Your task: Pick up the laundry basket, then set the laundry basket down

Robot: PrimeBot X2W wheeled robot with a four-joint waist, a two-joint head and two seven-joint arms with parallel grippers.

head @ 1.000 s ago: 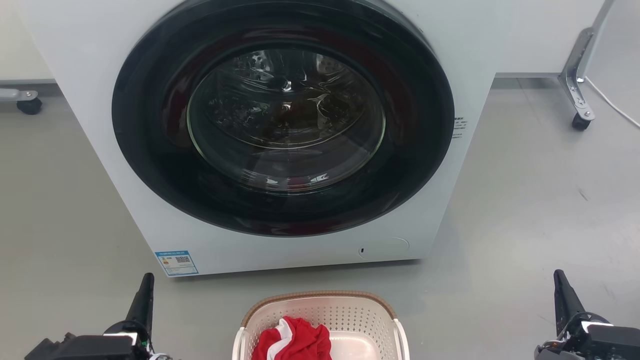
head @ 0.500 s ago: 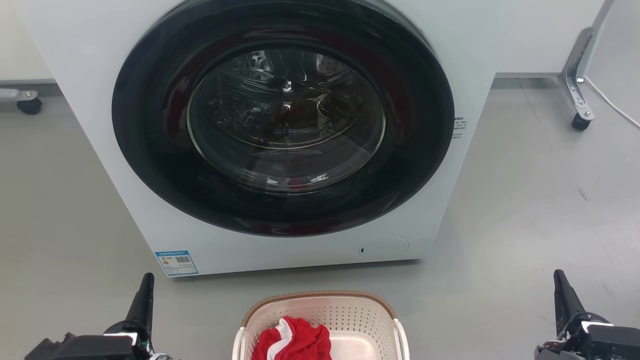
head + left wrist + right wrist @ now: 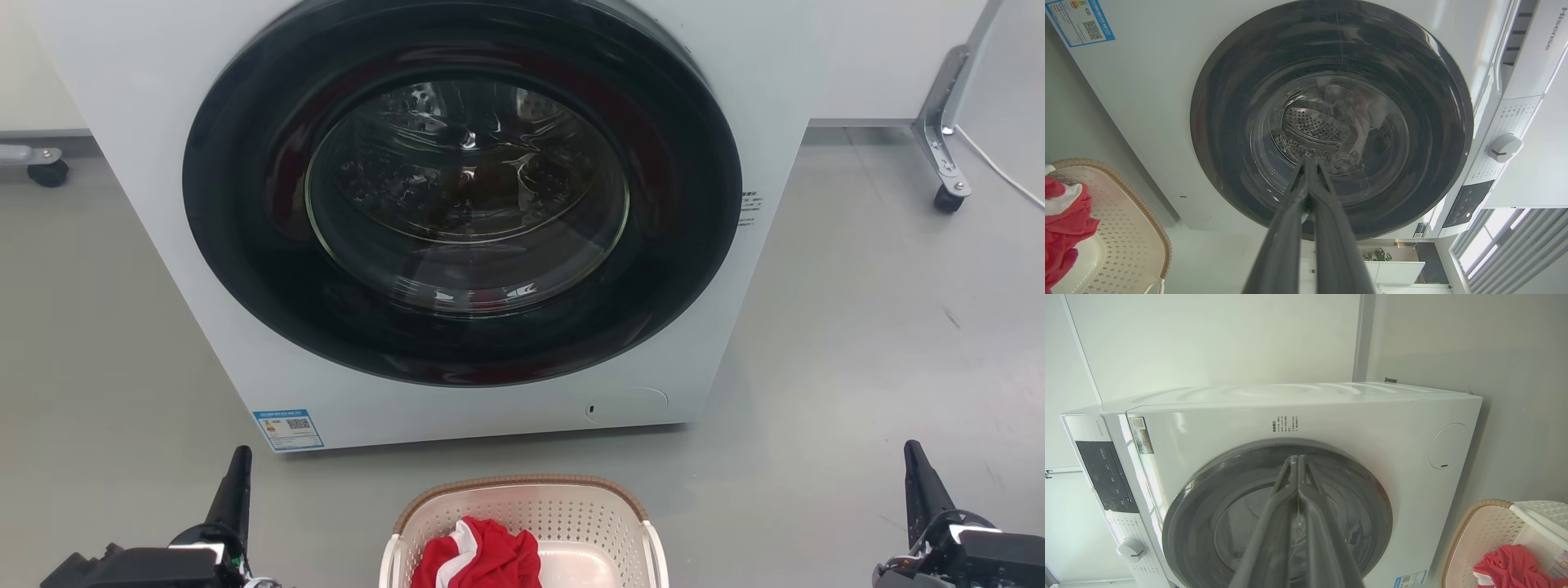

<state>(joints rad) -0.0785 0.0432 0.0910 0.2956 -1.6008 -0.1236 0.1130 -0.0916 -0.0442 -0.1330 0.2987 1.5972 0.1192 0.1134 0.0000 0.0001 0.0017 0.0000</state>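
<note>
The washing machine (image 3: pixel 139 106) stands straight ahead of me on the floor (image 3: pixel 857 327), door (image 3: pixel 465 188) facing me. Just before it, apart from it, sits the laundry basket (image 3: pixel 571 514), with a bundle of cloth (image 3: pixel 482 555) lying in its left part. My left gripper (image 3: pixel 239 461) is left of the basket, my right gripper (image 3: pixel 913 457) well off to its right. A wheeled leg (image 3: pixel 947 175) stands behind, right of the machine.

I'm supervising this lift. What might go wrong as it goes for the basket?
The left gripper and right gripper are shut and wide of the laundry basket; unless they open, they may shove it rather than catch its handles. The washing machine stands close behind, so a forward swing could hit it. The red cloth is heaped on one side and might tip the load.
</note>
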